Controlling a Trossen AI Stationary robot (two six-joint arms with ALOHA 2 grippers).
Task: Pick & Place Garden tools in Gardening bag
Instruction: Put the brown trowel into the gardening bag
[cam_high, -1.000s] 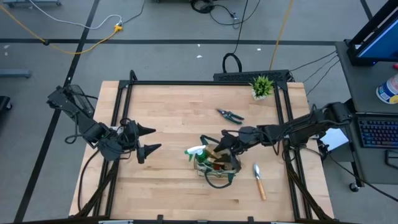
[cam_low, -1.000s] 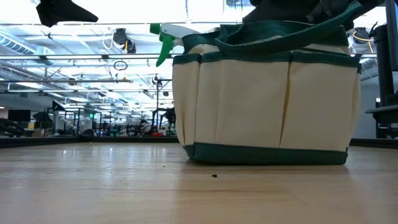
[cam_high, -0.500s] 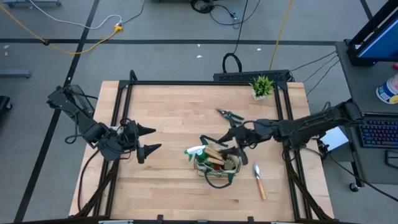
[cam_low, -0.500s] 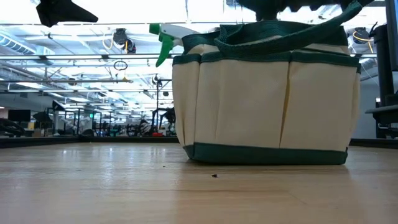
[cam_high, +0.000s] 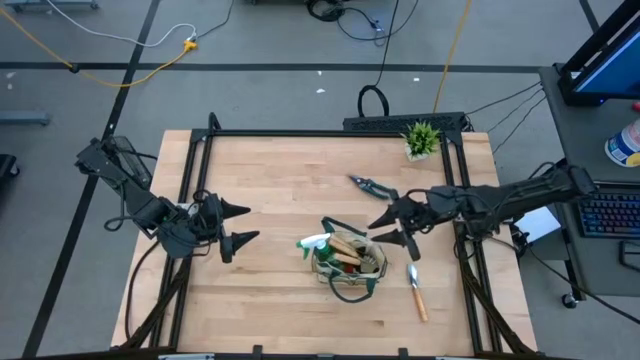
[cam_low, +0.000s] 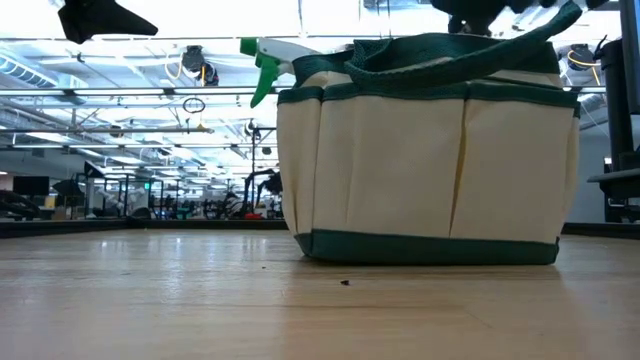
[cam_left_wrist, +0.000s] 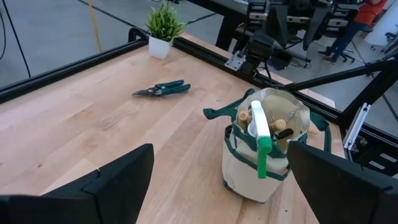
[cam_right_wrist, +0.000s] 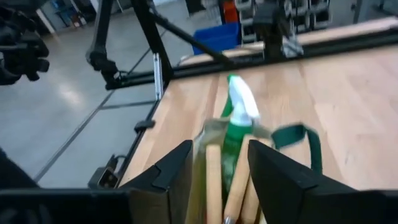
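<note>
Beige fabric with dark green trim makes up the gardening bag (cam_high: 348, 266), which stands on the wooden table (cam_high: 280, 180) a little toward four o'clock from the table's centre in the high view. Wooden handles (cam_left_wrist: 244, 116) stick up out of it, and the green spray bottle (cam_left_wrist: 260, 134) with its white nozzle leans over the rim on the bag's nine o'clock side. One green loop handle (cam_low: 450, 52) drapes across the top in the low view.

The pruning shears (cam_high: 370, 184) lie flat at about twelve o'clock from the bag, well apart from it. The trowel (cam_high: 415, 289) lies on the boards just beside the bag at three o'clock. The potted plant (cam_high: 421, 139) sits near the table's far right corner.

The right gripper (cam_high: 393, 228) hovers between the shears and the bag, at about one o'clock from the bag, its fingers (cam_right_wrist: 168, 171) spread with nothing between them. The left gripper (cam_high: 238, 224) waits at nine o'clock, well apart from the bag, fingers (cam_left_wrist: 118, 180) wide apart and empty.
</note>
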